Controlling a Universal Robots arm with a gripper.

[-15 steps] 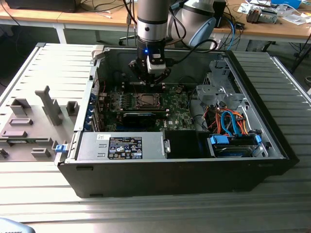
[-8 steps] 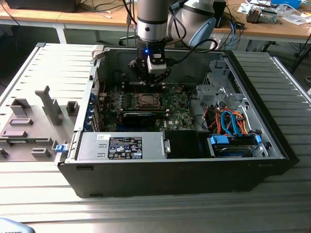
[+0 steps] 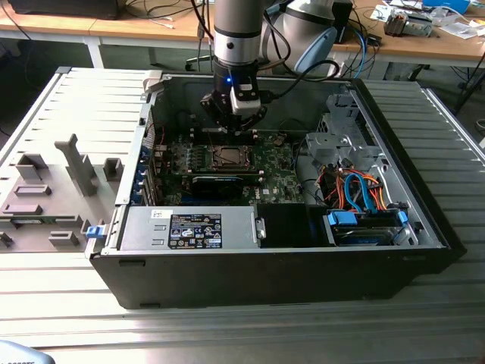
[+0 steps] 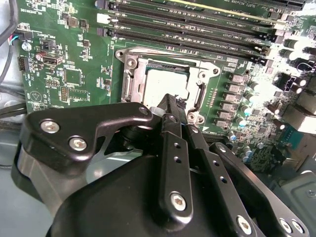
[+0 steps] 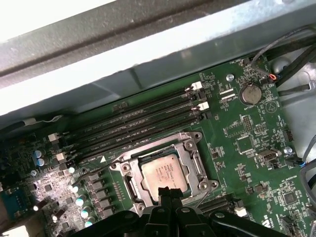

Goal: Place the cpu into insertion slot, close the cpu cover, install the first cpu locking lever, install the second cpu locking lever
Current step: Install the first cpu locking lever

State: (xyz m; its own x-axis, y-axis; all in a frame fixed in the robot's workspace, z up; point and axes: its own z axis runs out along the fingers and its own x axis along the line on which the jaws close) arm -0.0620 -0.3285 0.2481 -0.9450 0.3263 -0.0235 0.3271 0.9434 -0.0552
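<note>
1. Hovering over the motherboard [image 3: 250, 163] inside the open computer case [image 3: 424, 220], the pincer [image 4: 174, 106] has its slim fingertips drawn together, with nothing visibly between them.
2. The cpu [image 5: 164, 171] lies flat in its socket, with the cpu cover [image 5: 190, 158] framing it, apparently down.
3. In the first wrist view the chip sits just past the fingertips, toward 12 o'clock, close below.
4. In the second wrist view it lies toward 11 o'clock from the tips, partly hidden by them.
</note>
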